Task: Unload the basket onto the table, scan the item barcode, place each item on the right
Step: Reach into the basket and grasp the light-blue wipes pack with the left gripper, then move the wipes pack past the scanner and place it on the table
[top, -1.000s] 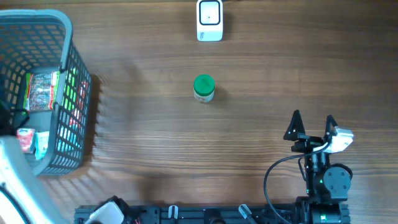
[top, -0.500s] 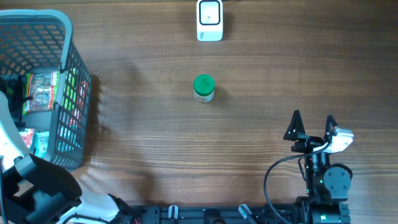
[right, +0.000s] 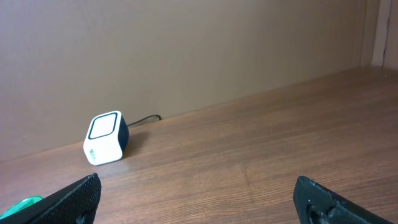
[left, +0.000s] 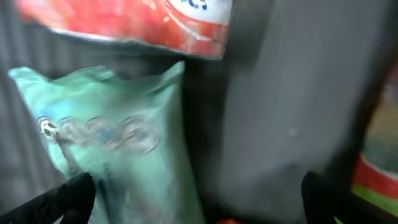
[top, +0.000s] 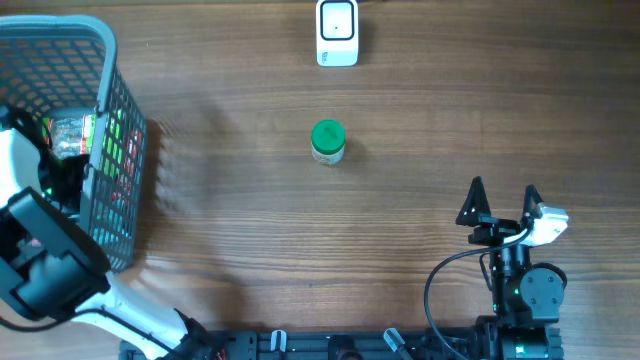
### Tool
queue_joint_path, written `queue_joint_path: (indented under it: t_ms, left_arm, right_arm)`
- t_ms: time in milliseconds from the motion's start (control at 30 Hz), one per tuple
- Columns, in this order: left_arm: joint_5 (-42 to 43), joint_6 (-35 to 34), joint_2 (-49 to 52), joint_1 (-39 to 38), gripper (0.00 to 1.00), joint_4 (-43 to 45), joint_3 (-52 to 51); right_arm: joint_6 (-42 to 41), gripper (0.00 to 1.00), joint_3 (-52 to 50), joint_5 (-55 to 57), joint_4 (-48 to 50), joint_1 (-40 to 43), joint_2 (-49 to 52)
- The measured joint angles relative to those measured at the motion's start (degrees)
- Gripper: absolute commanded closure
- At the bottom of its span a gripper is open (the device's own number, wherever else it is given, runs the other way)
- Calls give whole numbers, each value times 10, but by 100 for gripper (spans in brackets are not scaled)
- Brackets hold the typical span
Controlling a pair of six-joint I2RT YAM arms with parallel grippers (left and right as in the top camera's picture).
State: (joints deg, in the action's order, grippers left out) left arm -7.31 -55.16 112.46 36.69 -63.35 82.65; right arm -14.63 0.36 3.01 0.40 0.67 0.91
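Teal packet (left: 118, 143) lies just ahead of the wide-spread left pincer (left: 199, 199).

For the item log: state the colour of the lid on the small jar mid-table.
Green. The lid shows best in the overhead view.

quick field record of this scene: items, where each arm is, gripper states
scanner: far edge of the table, centre
green-lidded jar: upright on the table in front of the scanner, nothing touching it
basket: left side, packets inside
left gripper: open, down inside the basket, close over a mint-green packet, gripping nothing
right gripper: open, empty, near edge on the right
scan: not yet done
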Motion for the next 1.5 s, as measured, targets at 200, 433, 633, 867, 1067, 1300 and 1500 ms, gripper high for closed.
queue_joint_path:
  t_ms: [200,433,633,867,1067,1300,1500]
  left_arm:
    - [-15,-2,10,-2,96,-37,0]
    - [-16,-2,-1,-3,96,-70,10]
    - [8,-2,-173,-3,96,-65,57]
    - [103,-3,-412,-14,96,-14,68]
    - [134,-3,-467,-179,96,35,68]
    - [58,6,-370,-491,96,45,70]
    - [-75,-42,-166,-641,96,-32,70]
  right_arm:
    - [0,0,0,0,0,0,0]
    - [0,0,0,0,0,0,0]
    - [0,0,0,0,0,0,0]
    - [0,0,0,0,0,0,0]
    - [0,0,0,0,0,0,0]
    - [0,0,0,0,0,0,0]
    - [0,0,0,0,0,0,0]
